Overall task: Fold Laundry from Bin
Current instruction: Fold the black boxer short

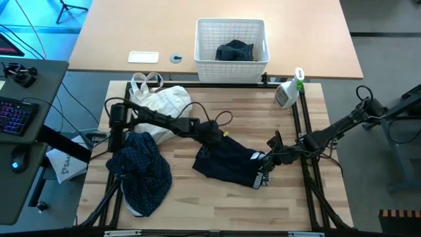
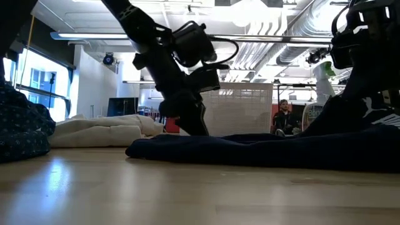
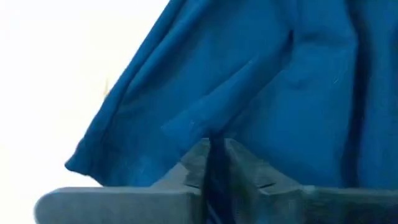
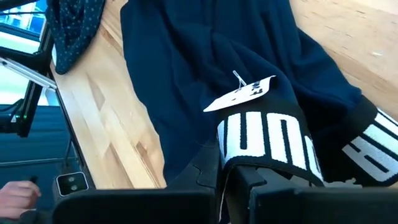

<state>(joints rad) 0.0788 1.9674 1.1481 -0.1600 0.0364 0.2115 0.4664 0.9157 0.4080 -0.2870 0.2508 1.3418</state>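
A dark navy garment [image 1: 227, 160] with a black waistband lettered in white lies spread at the table's middle. My left gripper [image 1: 209, 145] is shut on its far left corner, and my right gripper [image 1: 266, 168] is shut on its waistband at the right end. A navy shirt with tiny white dots [image 1: 141, 170] lies bunched at the left of the table. The white lattice bin [image 1: 231, 62] stands beyond the far edge with another dark piece [image 1: 235, 51] inside. My left gripper pinches a fold of the dark navy cloth [image 3: 211, 134] at the garment's far left corner between its two fingers, slanting down from the table's left. The cloth around it lies on the table [image 2: 187, 147]. My right gripper pinches the black, white-lettered waistband [image 4: 267, 146] at the garment's right end, slanting down from the table's right. The band drapes over the fingertips. That end is raised off the table [image 2: 372, 115], while the rest of the garment lies flat.
A cream-white cloth bag [image 1: 161, 105] lies at the far left of the table, behind my left arm. A spray bottle [image 1: 288, 92] stands at the far right corner. Bare wood shows along the near edge [image 1: 223, 204]. A paper tag [image 4: 239, 96] lies on the garment.
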